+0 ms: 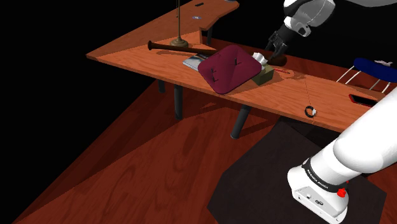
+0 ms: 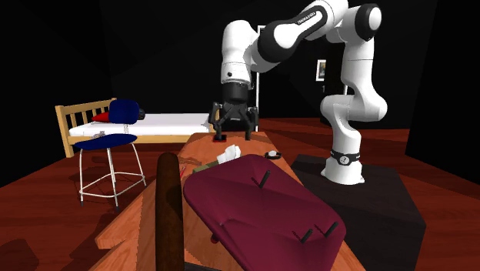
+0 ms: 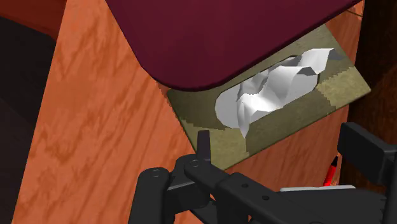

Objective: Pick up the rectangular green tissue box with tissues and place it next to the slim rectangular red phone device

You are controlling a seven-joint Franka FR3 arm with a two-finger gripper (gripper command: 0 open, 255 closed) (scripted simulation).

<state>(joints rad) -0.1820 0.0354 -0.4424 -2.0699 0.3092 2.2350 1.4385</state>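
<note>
1. Shoulder view, far left: a dark brown bat (image 1: pixel 167 48) lies flat on the wooden table (image 1: pixel 280 95), near the back edge.
2. A thin pole on a round base (image 1: pixel 179 42) stands upright at the bat's 12 o'clock. Touching or just beside it, cannot tell.
3. A grey flat item (image 1: pixel 193 62) pokes out from under the cushion's 9 o'clock side. Cannot tell what it is.
4. The maroon cushion (image 1: pixel 228 69), tufted, sits mid-table.
5. The tissue box (image 1: pixel 266 76) is olive-green and sits on the table at the cushion's 3 o'clock, against it. White tissue sticks up out of the oval slot. In the wrist view the cushion's rounded corner overlaps one end of the box top.
6. The gripper (image 1: pixel 275 51) hangs over the tissue box at about its 12 o'clock. The fingers are spread wide with nothing clasped. In the second exterior view the tips are clear of the tissue.
7. A small ring-shaped item (image 1: pixel 310 111) lies at the box's 4 o'clock, near the table's front edge and apart from the box.
8. A slim dark rectangle with a red rim, the red phone (image 1: pixel 362 99) as far as I can tell, lies flat at the box's 3 o'clock, well apart from it.
9. A blue chair (image 1: pixel 375 67) sits beyond the table at about the phone's 12 o'clock.
10. Lower right: the dark stand (image 1: pixel 254 191) carries the white arm base and sits on a wood floor (image 1: pixel 127 165).
11. Wrist view: a small red sliver (image 3: pixel 331 172) lies just beside one finger. Cannot tell what it is.
</note>
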